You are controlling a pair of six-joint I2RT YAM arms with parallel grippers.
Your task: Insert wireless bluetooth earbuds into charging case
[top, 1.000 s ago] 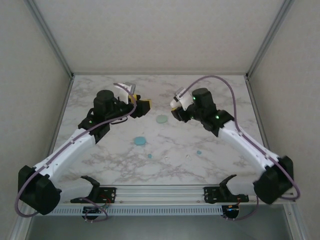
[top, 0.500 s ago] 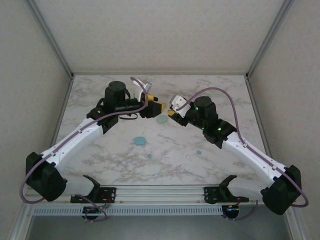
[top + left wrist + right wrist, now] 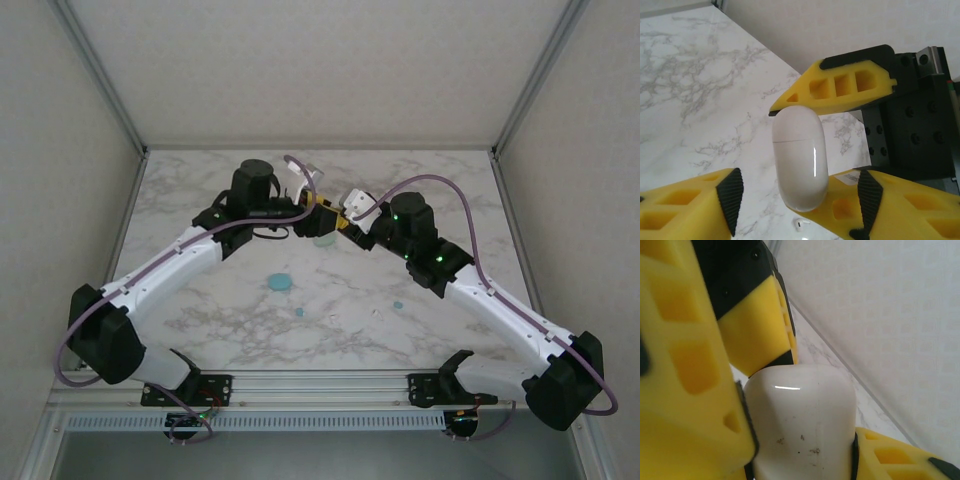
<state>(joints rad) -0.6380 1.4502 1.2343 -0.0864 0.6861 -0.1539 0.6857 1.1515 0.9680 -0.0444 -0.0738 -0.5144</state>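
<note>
No legible txt, brands or nos.; one small white label (image 3: 846,176), too blurry to read.

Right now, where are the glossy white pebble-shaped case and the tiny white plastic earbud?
Glossy white pebble-shaped case (image 3: 797,165): left wrist view, lower body.
Tiny white plastic earbud (image 3: 800,223): left wrist view, its body.

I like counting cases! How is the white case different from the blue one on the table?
The white case is pinched in the right hand, off the table; the blue case lies on the table, alone. The white case looks long and oval; the blue case looks round. Both are smooth and rounded.
</note>
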